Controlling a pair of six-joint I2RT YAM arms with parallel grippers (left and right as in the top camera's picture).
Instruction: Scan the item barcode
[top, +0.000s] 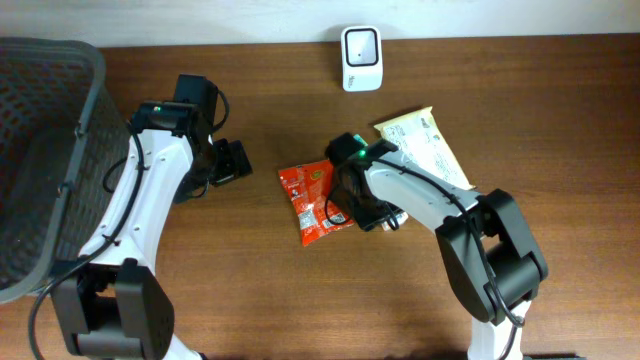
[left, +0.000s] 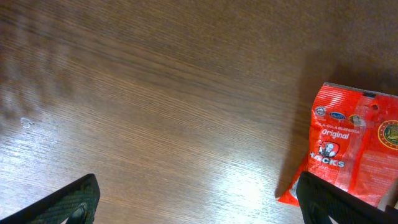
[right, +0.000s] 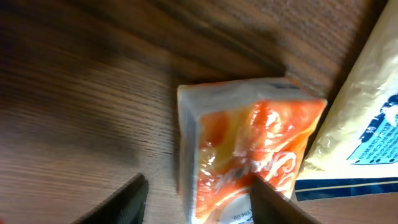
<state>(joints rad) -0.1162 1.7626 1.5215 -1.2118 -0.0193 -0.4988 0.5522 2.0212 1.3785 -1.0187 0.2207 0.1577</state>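
While the left gripper (left: 196, 202) hangs wide apart near a red foil snack packet (left: 351, 146), the right gripper (right: 196, 199) stands half-parted, holding nothing, over the orange-and-white carton (right: 249, 149) lying on the brown wooden table (top: 250, 280) beside a cream packet (right: 360, 124).

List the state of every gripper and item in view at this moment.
Left gripper: jaws wide open, empty.
Right gripper: jaws open astride the orange pack, not clamped.
Orange pack: lying on the table, ungripped.
Red snack packet: flat on the table, not held.
Yellow bag: flat, partly under the right arm.
Scanner: at the far edge, nothing presented.
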